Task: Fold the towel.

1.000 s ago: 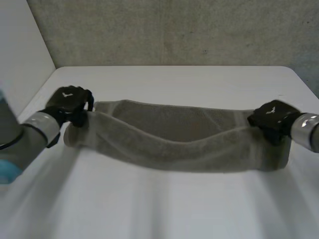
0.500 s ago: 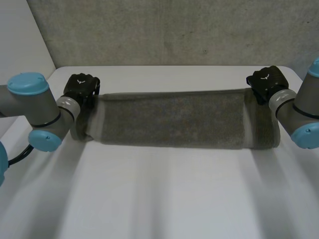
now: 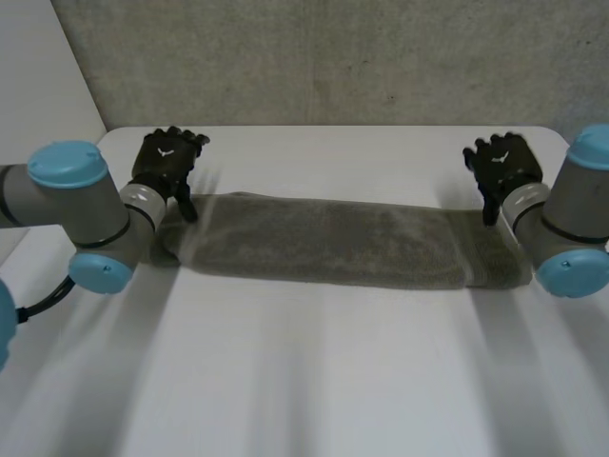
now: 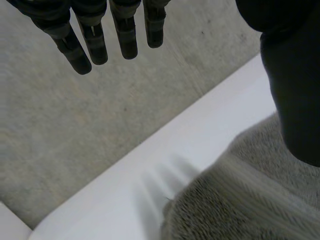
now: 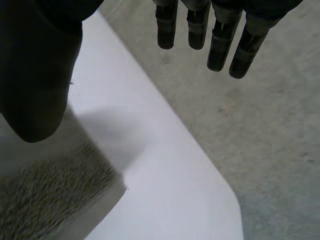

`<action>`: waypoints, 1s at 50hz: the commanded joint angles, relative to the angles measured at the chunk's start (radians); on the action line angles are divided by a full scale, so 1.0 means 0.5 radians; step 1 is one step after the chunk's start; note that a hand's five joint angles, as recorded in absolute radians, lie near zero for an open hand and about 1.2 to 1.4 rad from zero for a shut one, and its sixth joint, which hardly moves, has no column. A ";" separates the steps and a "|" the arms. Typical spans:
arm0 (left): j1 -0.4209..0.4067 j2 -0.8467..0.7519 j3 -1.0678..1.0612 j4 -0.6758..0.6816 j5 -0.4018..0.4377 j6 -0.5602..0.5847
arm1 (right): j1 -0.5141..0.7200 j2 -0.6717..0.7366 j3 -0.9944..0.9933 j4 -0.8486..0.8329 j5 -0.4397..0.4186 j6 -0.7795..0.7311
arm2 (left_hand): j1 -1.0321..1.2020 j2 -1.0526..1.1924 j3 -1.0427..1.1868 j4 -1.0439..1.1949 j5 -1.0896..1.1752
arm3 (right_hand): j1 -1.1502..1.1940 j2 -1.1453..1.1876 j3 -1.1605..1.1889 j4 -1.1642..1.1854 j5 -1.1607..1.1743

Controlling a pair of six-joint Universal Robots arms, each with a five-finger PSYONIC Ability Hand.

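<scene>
A grey-brown towel (image 3: 333,240) lies folded into a long strip across the white table (image 3: 314,381). My left hand (image 3: 166,160) hovers over the strip's left end, fingers straight and spread, holding nothing. In the left wrist view the fingers (image 4: 95,35) point past the table's far edge, and the towel's end (image 4: 245,200) lies under the thumb. My right hand (image 3: 502,168) is over the right end, open too. Its wrist view shows straight fingers (image 5: 220,35) and the towel's corner (image 5: 60,200) below the thumb.
A grey concrete surface shows behind the table's far edge. A white panel (image 3: 38,105) stands at the left. The right rear table corner (image 5: 220,190) is rounded. My two arms (image 3: 67,209) come in from both sides.
Both hands carried the towel's near edge over to the far side, laid it down as a strip, then let go and opened their fingers.
</scene>
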 commanded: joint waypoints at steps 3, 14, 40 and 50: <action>0.034 0.431 -0.468 0.227 -0.004 -0.015 | -0.023 -0.548 0.482 -0.074 -0.067 0.179 | -0.151 -0.128 -0.111 -0.137 -0.408 | -0.118 -0.146 -0.152 -0.171 -0.121; 0.056 0.548 -0.766 0.264 0.005 0.010 | -0.102 -0.690 0.848 0.162 -0.165 0.161 | -0.081 -0.057 -0.040 -0.066 -0.338 | -0.076 -0.104 -0.110 -0.129 -0.079; 0.074 0.475 -0.797 0.274 0.005 0.004 | -0.376 -0.171 0.664 0.108 -0.206 -0.060 | -0.057 -0.034 -0.017 -0.043 -0.314 | 2.325 2.297 2.292 2.272 2.322; 0.080 0.499 -0.797 0.267 0.002 -0.009 | -0.584 -0.423 0.667 0.027 -0.135 -0.100 | -0.057 -0.034 -0.017 -0.043 -0.314 | 2.325 2.297 2.292 2.272 2.322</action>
